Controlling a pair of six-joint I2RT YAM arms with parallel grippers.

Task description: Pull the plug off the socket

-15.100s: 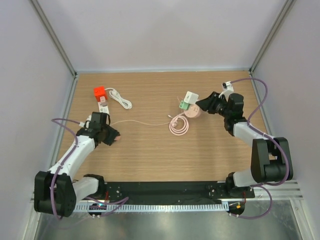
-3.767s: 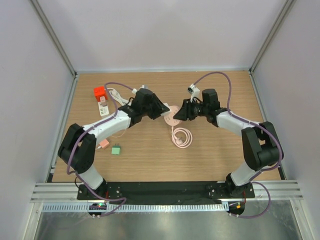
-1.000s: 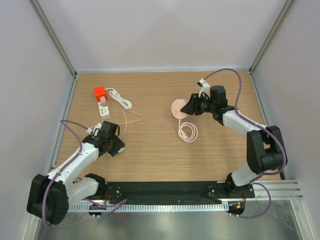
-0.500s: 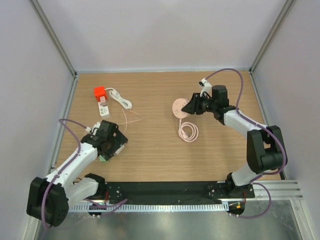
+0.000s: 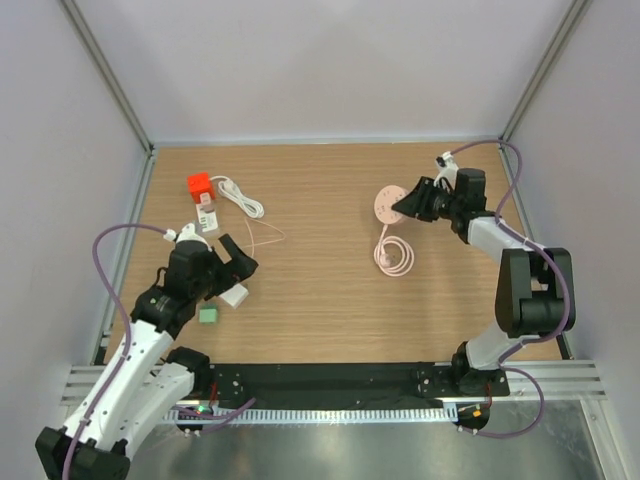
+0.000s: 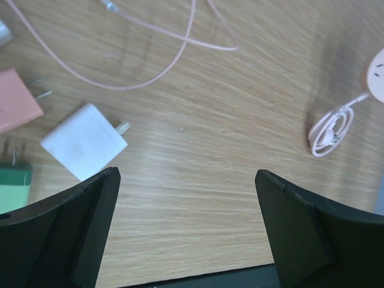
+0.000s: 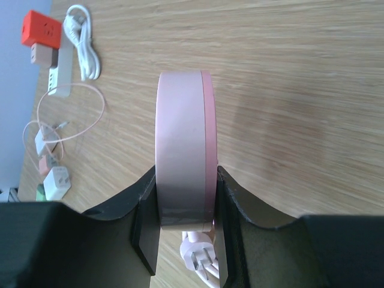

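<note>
Two pincers differ: the right pincer is clamped on the rim of the round pink plastic socket, which is held on edge, its coiled pink cord lying on the wooden bench. The left pincer hangs spread wide, holding nothing, near the bench's left edge. Just beside it the white square plug lies flat, next to a green plug and a pink plug, with open wood between the arms.

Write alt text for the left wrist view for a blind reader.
The left gripper hangs open over the table, a white plug lying loose beside one finger. A pink plug and a green plug sit at the picture's left edge, the pink socket far right.
</note>
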